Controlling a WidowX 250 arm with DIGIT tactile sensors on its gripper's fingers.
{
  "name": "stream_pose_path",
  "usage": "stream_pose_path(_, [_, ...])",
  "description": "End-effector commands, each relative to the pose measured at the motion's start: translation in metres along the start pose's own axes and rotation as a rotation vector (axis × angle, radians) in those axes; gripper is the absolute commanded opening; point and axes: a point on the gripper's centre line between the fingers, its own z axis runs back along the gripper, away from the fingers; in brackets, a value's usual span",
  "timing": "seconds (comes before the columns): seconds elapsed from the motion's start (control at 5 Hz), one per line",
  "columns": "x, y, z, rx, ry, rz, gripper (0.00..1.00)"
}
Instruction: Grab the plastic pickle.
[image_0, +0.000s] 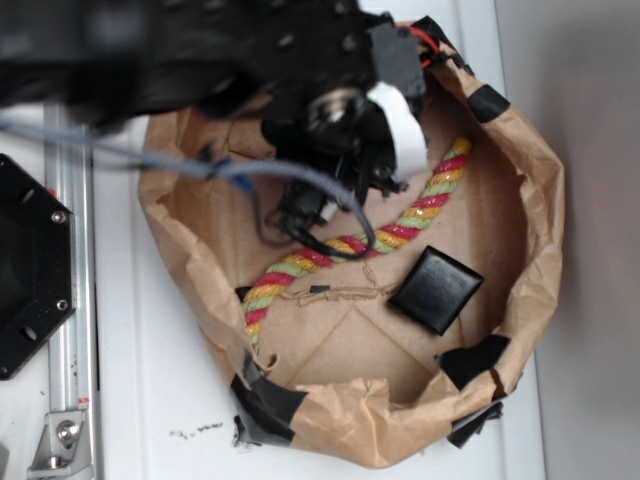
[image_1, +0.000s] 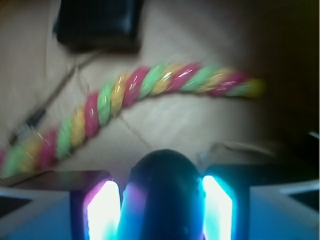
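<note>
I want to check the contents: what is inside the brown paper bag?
Inside the paper bag: a twisted rope, a black box, the gripper clamping the pickle. The arm hides the upper-left floor.

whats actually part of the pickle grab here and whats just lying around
Part of the job:
- plastic pickle, dark green, between the fingers
- gripper, closed on it

Just lying about:
- twisted rope
- black box
- thin twine
- paper bag holding it all

A twisted rope (image_0: 400, 225) curves across the brown paper basket (image_0: 535, 215) (taped rim), black box (image_0: 436, 289) just beside it.
</note>
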Motion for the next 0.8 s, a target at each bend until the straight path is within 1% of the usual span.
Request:
stream_pose_path(0.0, [0.0178, -0.0096, 0.0726, 0.054, -0.110, 0.497, 0.00])
stream_pose_path(0.2, [0.0146, -0.0060, 0.0816, 0.170, -0.100, 0.615, 0.00])
stream_pose_path(0.4, [0.0106, -0.0036, 0.0811, 0.188, -0.124, 0.677, 0.00])
stream_pose_path(0.6, [0.0086, -0.0027, 0.0758, 0.177, -0.102, 0.673, 0.00])
